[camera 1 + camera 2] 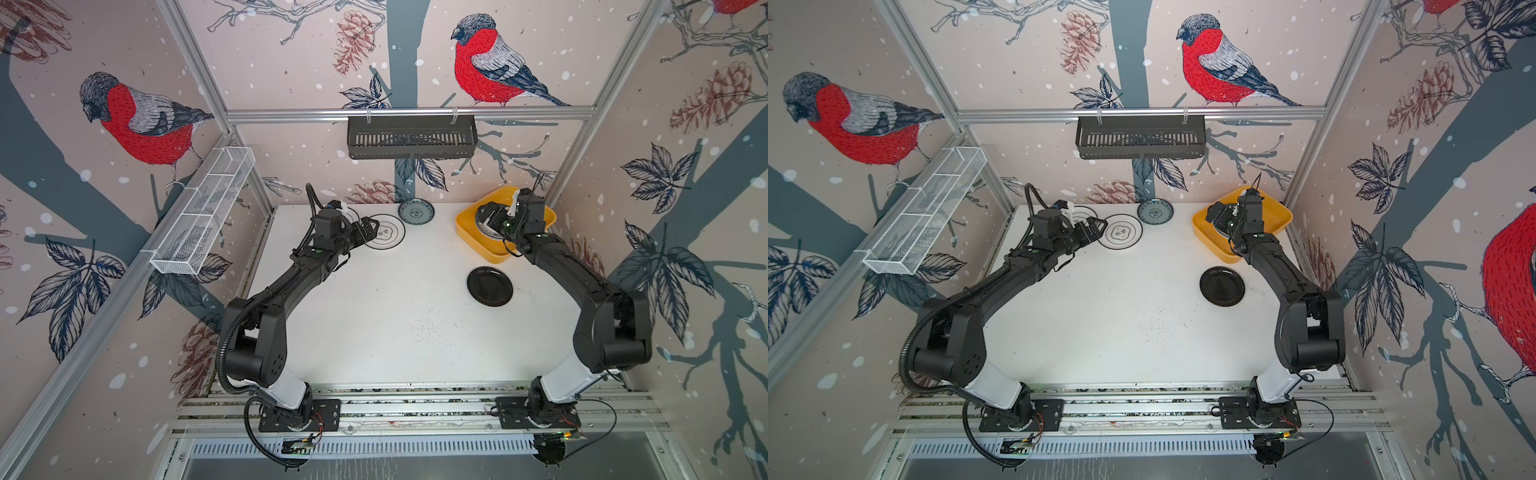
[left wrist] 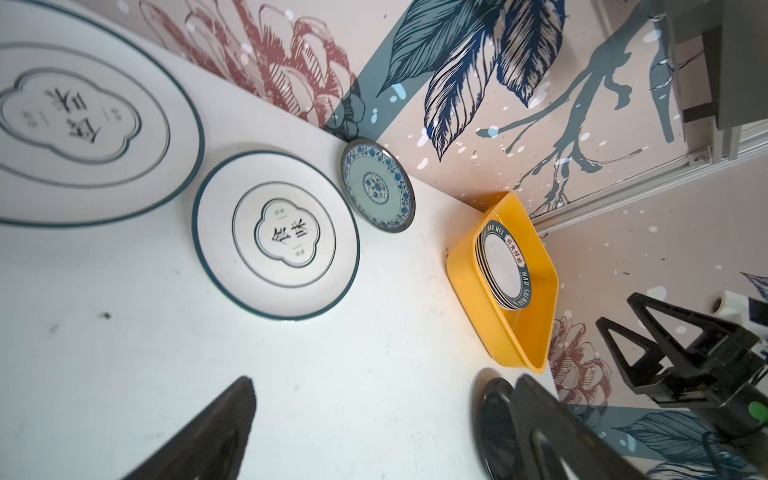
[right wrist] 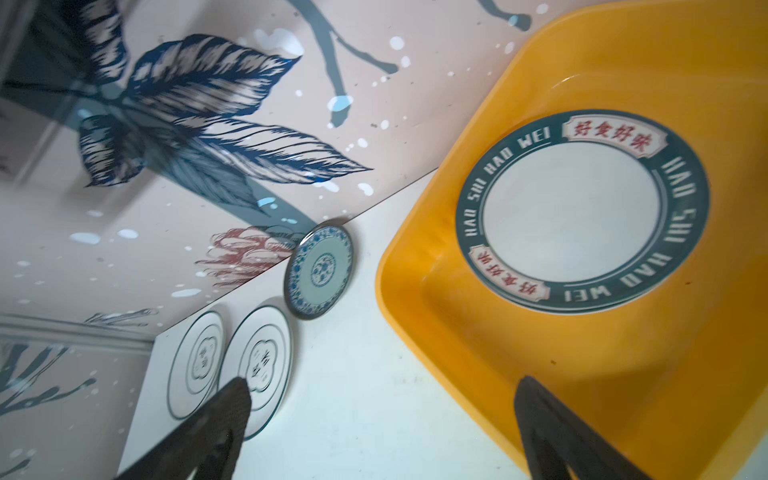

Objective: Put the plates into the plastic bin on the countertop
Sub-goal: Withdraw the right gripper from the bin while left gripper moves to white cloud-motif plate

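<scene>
Currently the right gripper [image 3: 382, 382] is being held over the plastic bin [image 3: 457, 353], fingers wide (empty, as with the left gripper [image 2: 384, 379]); ahead of them a plate [image 3: 573, 212] lettered "HAO SHI HAO WEI" is being faced.

Black slatted basket [image 1: 410, 143] hangs at back, white mesh rack [image 1: 203, 216] left.

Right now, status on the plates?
Both open, empty: left gripper by thin-rimmed plate, right gripper over bin. Stack in bin; second thin-rimmed, teal plate, black plate on countertop. Nothing blocking.

countertop [image 1: 374, 332] | plastic bin [image 1: 486, 251] | black plate [image 1: 489, 286] | teal plate [image 1: 416, 211] | two white plates [image 2: 275, 235] [image 2: 83, 112]
</scene>
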You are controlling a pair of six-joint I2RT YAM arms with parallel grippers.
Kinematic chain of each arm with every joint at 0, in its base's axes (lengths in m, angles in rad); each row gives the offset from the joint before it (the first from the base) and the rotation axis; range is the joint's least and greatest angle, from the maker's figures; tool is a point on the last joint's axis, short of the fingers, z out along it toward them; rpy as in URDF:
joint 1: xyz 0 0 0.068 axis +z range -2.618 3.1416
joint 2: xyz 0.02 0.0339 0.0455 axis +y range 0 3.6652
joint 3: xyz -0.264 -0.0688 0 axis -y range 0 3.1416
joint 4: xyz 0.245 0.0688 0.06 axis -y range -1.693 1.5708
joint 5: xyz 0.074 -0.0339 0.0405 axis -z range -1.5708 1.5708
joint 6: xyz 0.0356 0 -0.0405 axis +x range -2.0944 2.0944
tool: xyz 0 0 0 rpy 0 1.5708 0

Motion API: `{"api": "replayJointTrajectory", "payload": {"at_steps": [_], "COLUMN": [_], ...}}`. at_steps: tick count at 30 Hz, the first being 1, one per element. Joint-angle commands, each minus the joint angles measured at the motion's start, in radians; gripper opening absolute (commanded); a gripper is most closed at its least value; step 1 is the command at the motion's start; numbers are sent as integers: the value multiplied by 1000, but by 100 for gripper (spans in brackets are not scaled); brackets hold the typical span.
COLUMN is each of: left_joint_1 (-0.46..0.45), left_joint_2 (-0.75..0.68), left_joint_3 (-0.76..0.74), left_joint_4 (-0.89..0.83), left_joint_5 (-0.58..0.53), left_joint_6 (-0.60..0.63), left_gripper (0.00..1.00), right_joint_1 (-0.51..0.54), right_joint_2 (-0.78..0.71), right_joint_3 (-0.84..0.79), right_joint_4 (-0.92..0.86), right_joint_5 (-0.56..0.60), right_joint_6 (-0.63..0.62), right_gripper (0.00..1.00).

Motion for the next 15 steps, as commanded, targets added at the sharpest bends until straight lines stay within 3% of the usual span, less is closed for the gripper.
{"api": "replayJointTrajectory", "payload": {"at_steps": [1,7,15], "left_joint_1": [43,156,221], "left_joint_2": [-26,-23,66], "left_joint_3": [-49,-136,-117], "left_joint_4": [13,61,67], "left_joint_5": [28,100,130], "left_joint_6": [-86,-159,-161], "left_gripper": [96,96,95], "right_joint_1": [37,115,241], "right_joint_2": [-47,-82,-14], "right_joint_3": [-60,-118,-82], "right_joint_4": [135,183,282], "right_joint_5": [-29,-46,-99], "right_joint_6": [31,48,19], "right_gripper": [100,100,100]}}
